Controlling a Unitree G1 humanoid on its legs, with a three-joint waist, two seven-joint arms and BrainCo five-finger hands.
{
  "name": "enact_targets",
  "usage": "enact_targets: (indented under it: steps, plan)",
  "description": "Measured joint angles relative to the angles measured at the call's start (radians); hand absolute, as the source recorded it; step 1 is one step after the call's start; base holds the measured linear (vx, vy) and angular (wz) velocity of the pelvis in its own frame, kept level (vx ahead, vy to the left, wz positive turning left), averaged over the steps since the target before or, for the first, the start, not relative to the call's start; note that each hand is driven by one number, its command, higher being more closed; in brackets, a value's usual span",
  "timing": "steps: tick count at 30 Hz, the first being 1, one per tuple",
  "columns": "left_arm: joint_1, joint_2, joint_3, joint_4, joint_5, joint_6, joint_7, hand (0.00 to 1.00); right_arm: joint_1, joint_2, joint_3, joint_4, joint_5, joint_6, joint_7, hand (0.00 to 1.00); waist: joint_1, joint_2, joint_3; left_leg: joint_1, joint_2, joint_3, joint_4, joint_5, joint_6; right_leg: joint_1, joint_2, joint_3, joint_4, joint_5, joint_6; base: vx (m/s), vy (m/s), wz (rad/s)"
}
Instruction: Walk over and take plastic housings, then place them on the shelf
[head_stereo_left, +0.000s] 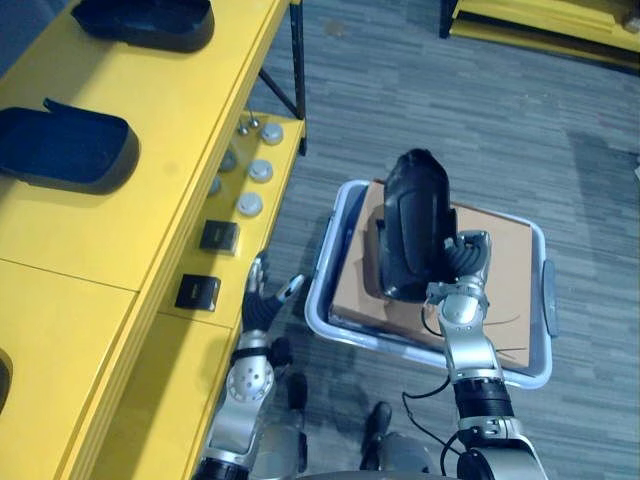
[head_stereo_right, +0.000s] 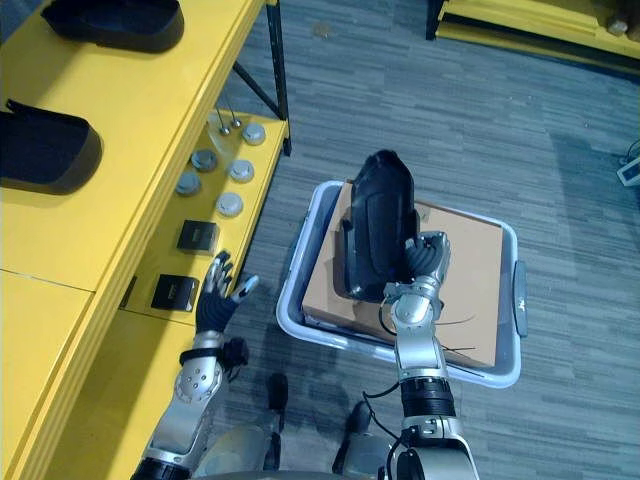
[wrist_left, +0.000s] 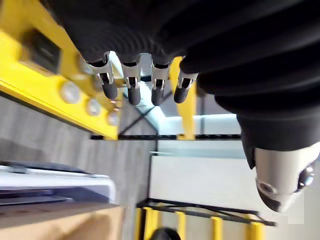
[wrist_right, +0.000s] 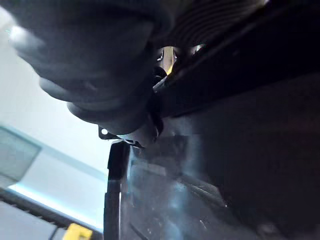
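1. Right hand (head_stereo_left: 468, 258): clenched on the lower end of an upright black plastic housing (head_stereo_left: 415, 215). The thumb side is in view.
2. Below this hand: a pale bin (head_stereo_left: 322, 262) lined with cardboard (head_stereo_left: 500, 260). The housing covers part of the cardboard.
3. Left hand (head_stereo_left: 262, 300): fingers straight and spread, holding nothing, just beside the yellow shelf (head_stereo_left: 150, 210).
4. Ahead of the left hand: two small black boxes (head_stereo_left: 219, 236); their print is too small to read.
5. Further ahead, on the top level: two more housings (head_stereo_left: 65, 148), one cut off at the picture edge.
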Motion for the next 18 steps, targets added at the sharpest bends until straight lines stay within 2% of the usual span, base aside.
enact_targets:
  steps: [7, 14, 18]
  plan:
    - [-0.045, -0.026, -0.057, 0.009, 0.038, 0.028, 0.063, 0.0, -0.005, 0.049, 0.139, -0.081, 0.001, -0.031, 0.002, 1.0, -0.009, 0.003, -0.017, 0.023, 0.0, 0.003, -0.008, -0.001, 0.0, 0.014, 0.0, 0.006, -0.002, -0.001, -0.002, -0.02, 0.001, -0.04]
    - [-0.047, -0.024, -0.053, 0.038, 0.074, 0.043, 0.124, 0.0, 0.005, 0.051, 0.202, -0.096, 0.006, -0.032, -0.001, 1.0, -0.027, 0.004, -0.09, 0.031, 0.001, 0.03, -0.026, 0.0, -0.001, -0.004, -0.003, 0.033, 0.001, 0.001, 0.001, -0.03, 0.023, -0.13]
    - [-0.05, -0.023, -0.052, 0.061, 0.109, 0.079, 0.174, 0.0, 0.045, 0.035, 0.273, -0.162, 0.027, -0.04, 0.0, 1.0, -0.029, 0.006, -0.106, 0.035, 0.004, 0.046, -0.026, 0.0, -0.001, -0.008, 0.0, 0.057, -0.002, 0.007, 0.006, 0.01, 0.009, -0.12]
